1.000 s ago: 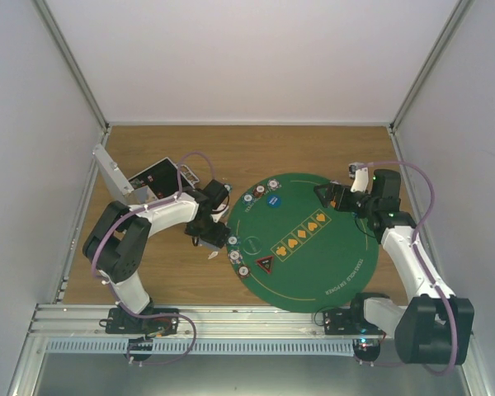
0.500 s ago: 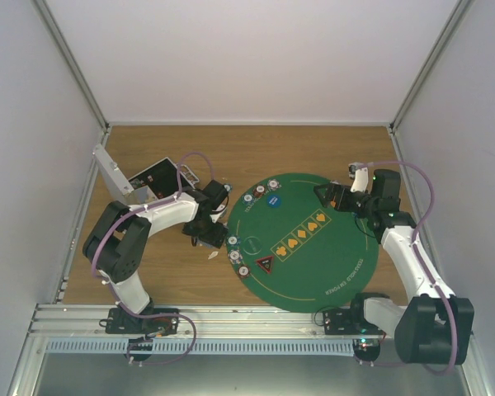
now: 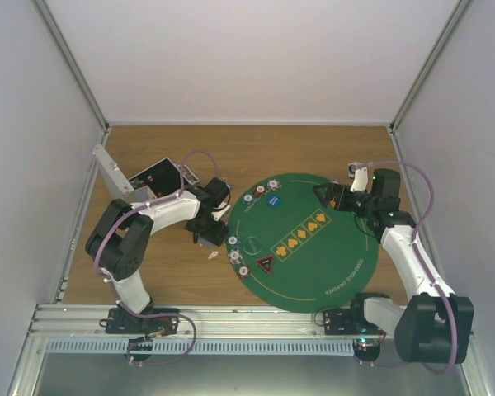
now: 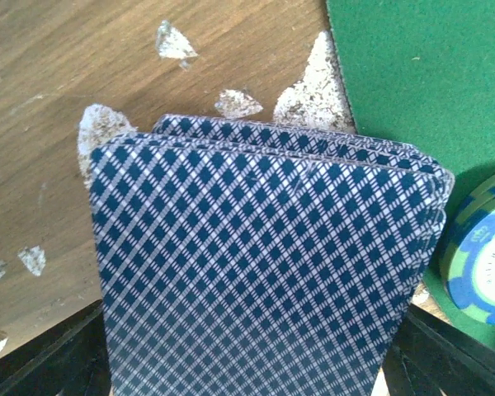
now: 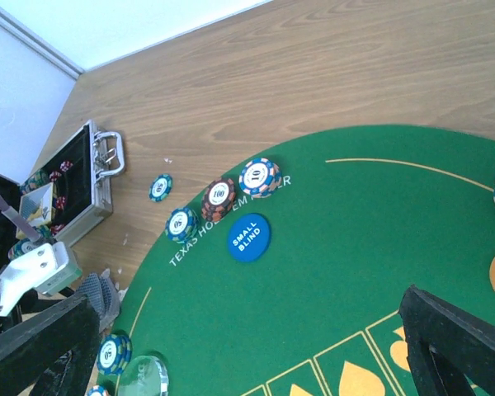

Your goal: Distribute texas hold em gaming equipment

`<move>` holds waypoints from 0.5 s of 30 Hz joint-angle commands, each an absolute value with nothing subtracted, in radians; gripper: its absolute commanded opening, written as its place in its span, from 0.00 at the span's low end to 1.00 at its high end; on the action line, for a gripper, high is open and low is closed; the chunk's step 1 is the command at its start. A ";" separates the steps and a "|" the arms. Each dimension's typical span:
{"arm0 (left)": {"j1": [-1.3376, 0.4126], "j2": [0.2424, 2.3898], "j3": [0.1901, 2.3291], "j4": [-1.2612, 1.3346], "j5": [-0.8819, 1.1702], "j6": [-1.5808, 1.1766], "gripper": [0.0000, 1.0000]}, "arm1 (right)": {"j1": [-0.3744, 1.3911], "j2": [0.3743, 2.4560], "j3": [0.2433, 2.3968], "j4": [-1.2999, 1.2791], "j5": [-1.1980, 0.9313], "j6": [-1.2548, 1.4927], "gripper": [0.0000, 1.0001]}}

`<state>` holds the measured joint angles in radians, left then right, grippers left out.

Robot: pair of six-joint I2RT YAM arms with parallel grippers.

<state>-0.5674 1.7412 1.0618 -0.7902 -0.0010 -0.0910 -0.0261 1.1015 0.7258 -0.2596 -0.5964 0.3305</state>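
Metal case [image 5: 97, 194]: it stands open on the worktop [image 4: 66, 99], left of the green mat [image 5: 379, 214] and clear of it, with its lid raised.
Inside the case: several case chips [image 5: 54, 177] with striped edges lie in the tray beside a pale flat item, which I cannot identify.
Left end effector [image 3: 209, 237]: it is closing around a deck of cards [image 4: 264, 264], with a dark finger at each long side.
Deck position: the deck lies back-up and slightly fanned. It is on the bare wood just off the mat's left edge, near the blue-green chip [image 4: 487, 264].
Blue-green chip: it sits at the mat's rim.
Right end effector [image 5: 247, 330]: its jaws are spread wide and hold nothing. It hangs above the right part of the mat.
Far-left arc of the mat: three row chips [image 5: 219, 199] lie in a curved row, and the blue token [image 5: 249, 238] marked SMALL BLIND lies just inside them.
Off the mat: a lone chip [image 5: 160, 187] lies on the wood between the case and that row.
Near-left rim of the mat: the red-triangle token [image 3: 265, 265] lies here, with more chips beside it.
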 commanded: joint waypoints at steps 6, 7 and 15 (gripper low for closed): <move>-0.565 1.767 1.082 -0.777 0.008 -0.055 0.74 | -0.020 1.117 0.757 -0.228 -0.607 0.340 1.00; -0.565 1.766 1.080 -0.777 0.009 -0.054 0.72 | -0.020 1.119 0.757 -0.228 -0.609 0.340 0.99; -0.564 1.766 1.080 -0.781 -0.020 -0.056 0.72 | -0.020 1.132 0.766 -0.219 -0.609 0.344 1.00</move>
<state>-0.5663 1.7580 1.0679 -0.7902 -0.0044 -0.0597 -0.0261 1.1255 0.7372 -0.2451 -0.6014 0.3313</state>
